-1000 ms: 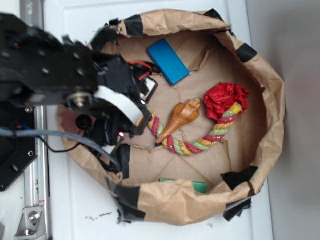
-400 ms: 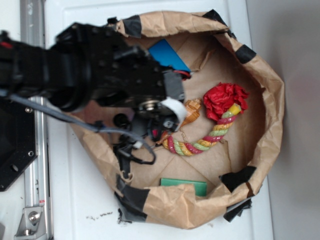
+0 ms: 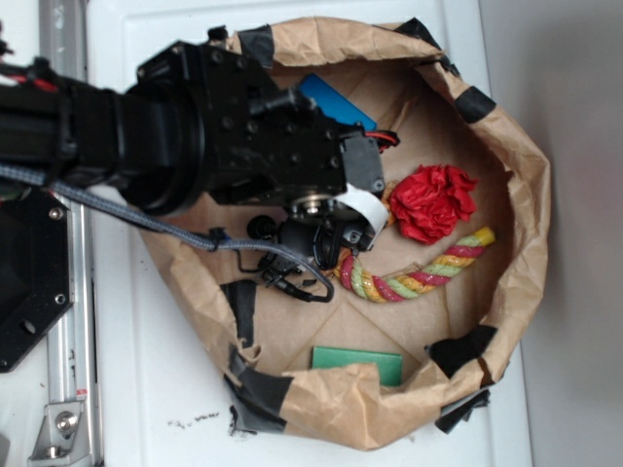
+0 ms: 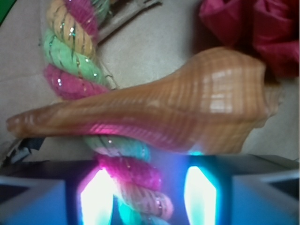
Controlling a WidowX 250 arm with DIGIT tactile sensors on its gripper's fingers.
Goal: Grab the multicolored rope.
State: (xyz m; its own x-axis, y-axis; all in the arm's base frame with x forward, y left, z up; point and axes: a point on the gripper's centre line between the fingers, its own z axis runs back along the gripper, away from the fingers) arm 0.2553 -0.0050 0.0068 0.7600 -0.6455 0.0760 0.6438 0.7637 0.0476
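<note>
Multicolored rope (image 3: 414, 275) lies on the floor of a brown paper basket (image 3: 526, 185) sitting on a white counter (image 3: 156, 389). In the exterior view its visible part is a shallow curve, long axis running from under the arm out to the right, the far end (image 3: 479, 236) pointing up-right toward the basket wall, the near end hidden beneath the gripper (image 3: 336, 248). In the wrist view the rope (image 4: 70, 56) runs from top left down to the bottom centre, passing under a brown spiral seashell (image 4: 187, 112) and down into the gap between the fingers (image 4: 96, 199). The shell lies crosswise over the rope just ahead of the fingers, pointed tip to the left. The fingers stand apart, one on each side of the rope's near end, not pressed on it. Red crumpled paper ball (image 3: 431, 200) sits beyond the shell, near the rope's far half. Blue block (image 3: 336, 102) is partly hidden behind the arm; green flat piece (image 3: 356, 365) lies by the lower wall, well apart from the fingers.
</note>
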